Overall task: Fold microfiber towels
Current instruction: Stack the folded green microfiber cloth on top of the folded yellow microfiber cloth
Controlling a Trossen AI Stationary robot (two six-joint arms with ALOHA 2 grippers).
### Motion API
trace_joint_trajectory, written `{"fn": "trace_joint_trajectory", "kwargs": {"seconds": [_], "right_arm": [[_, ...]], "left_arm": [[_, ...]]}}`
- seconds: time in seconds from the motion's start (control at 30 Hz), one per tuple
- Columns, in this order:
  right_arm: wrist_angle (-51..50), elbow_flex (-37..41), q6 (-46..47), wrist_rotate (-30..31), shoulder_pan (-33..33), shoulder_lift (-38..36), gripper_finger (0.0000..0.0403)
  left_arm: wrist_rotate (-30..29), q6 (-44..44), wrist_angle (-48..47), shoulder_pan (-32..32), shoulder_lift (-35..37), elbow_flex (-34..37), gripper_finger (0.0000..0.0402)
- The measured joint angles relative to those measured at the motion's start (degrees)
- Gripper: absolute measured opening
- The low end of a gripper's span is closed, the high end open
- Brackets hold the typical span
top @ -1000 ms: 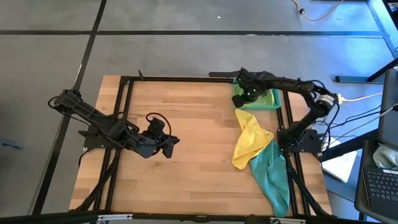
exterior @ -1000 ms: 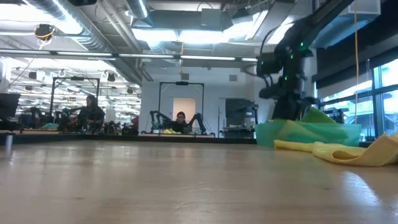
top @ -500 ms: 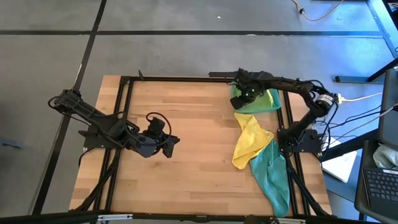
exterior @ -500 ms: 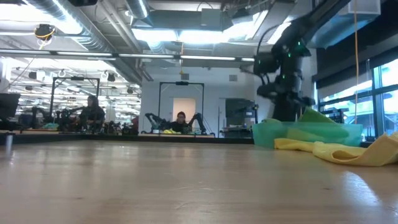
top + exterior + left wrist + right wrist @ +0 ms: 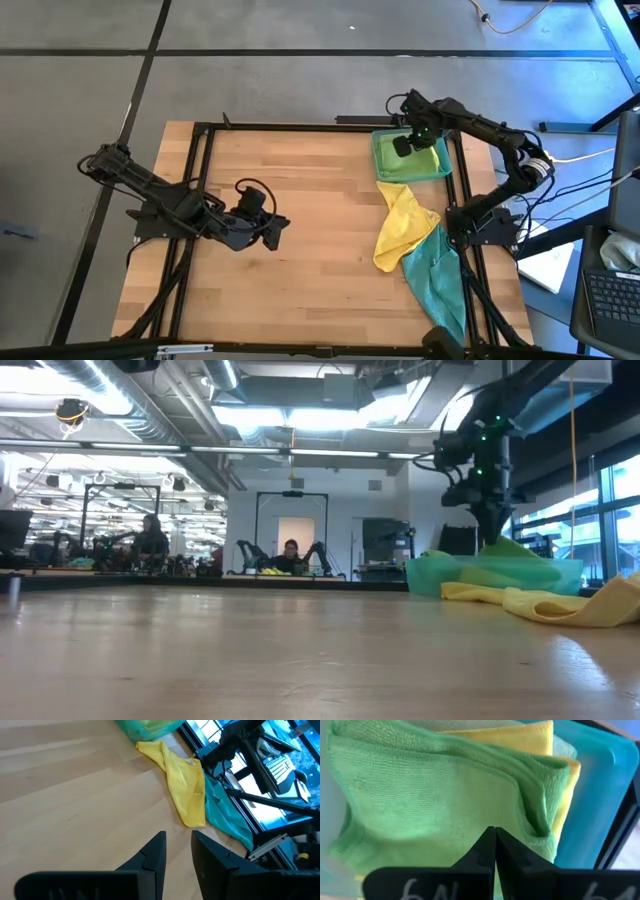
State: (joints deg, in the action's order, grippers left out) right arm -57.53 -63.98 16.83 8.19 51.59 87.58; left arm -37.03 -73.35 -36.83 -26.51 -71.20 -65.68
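While the left gripper point(image 5: 272, 228) waits over the bare middle-left of the table point(image 5: 300, 200) with its fingers a narrow gap apart and nothing between them, the right gripper point(image 5: 406, 143) hangs above the teal tray point(image 5: 380, 160) at the far right, fingers pressed together and holding nothing. A bright green towel point(image 5: 430, 795) lies folded in the tray over a yellow one point(image 5: 510, 735). Just nearer, a loose yellow towel point(image 5: 400, 225) overlaps a teal towel point(image 5: 440, 285) on the table's right edge.
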Motion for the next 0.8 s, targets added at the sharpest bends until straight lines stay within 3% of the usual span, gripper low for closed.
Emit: {"fn": "trace_joint_trajectory", "kwargs": {"seconds": [0.2,0.4,0.8], "right_arm": [[4.72,2.58,-5.08,4.08,3.73,0.05,0.0011],[9.89,5.62,-7.25,1.34,7.67,2.86,0.0011],[14.92,6.54,-11.64,1.19,8.68,8.71,0.0008]], "left_arm": [[0.0,-2.77,0.26,-0.14,0.0,0.0,0.0082],[0.03,-4.54,1.74,-0.16,0.0,0.01,0.0082],[0.02,-4.74,4.48,-0.19,-0.02,0.01,0.0082]]}}
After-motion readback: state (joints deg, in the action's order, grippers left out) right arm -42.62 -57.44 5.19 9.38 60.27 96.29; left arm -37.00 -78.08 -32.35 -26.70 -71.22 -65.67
